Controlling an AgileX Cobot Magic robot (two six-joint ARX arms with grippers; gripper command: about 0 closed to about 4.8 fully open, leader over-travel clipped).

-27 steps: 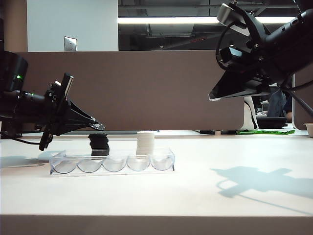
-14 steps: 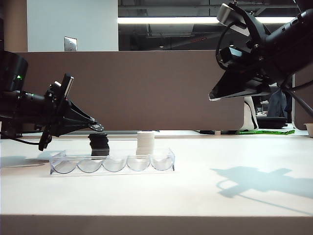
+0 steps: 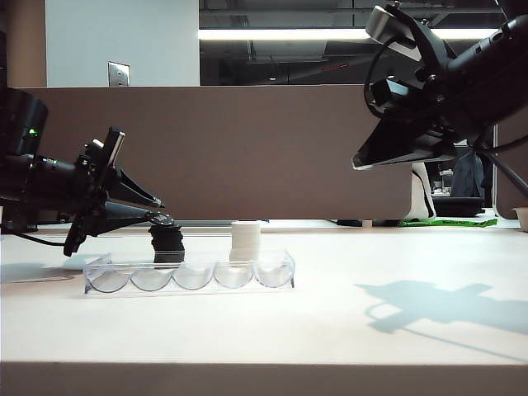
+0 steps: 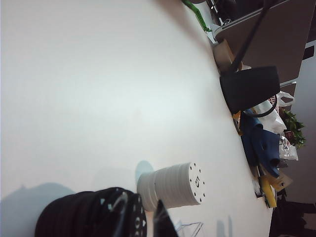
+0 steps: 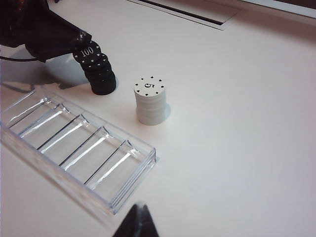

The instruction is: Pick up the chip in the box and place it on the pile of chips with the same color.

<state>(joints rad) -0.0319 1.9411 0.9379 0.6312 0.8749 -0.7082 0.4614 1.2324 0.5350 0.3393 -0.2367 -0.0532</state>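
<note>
The short black pile of chips (image 3: 167,245) stands behind the clear box (image 3: 190,276), whose slots show no chip. The black "100" chip (image 5: 87,51) lies tilted on top of the leaning pile (image 5: 101,76). My left gripper (image 3: 160,213) is at the pile's top, jaws slightly open around the chip. In the left wrist view a gap shows between the chip (image 4: 138,221) and one of the fingers (image 4: 161,222). My right gripper (image 3: 356,162) hangs high at the right, shut and empty; its tips (image 5: 140,210) sit above the table near the box's corner.
A taller white chip stack (image 3: 246,240) stands just right of the black pile, also behind the box (image 5: 59,173). A brown partition wall runs along the table's back edge. Clutter lies beyond the table's far right.
My left gripper's jaws have parted a little at the top of the black pile, with the chip left lying on it. The right arm has not moved.
</note>
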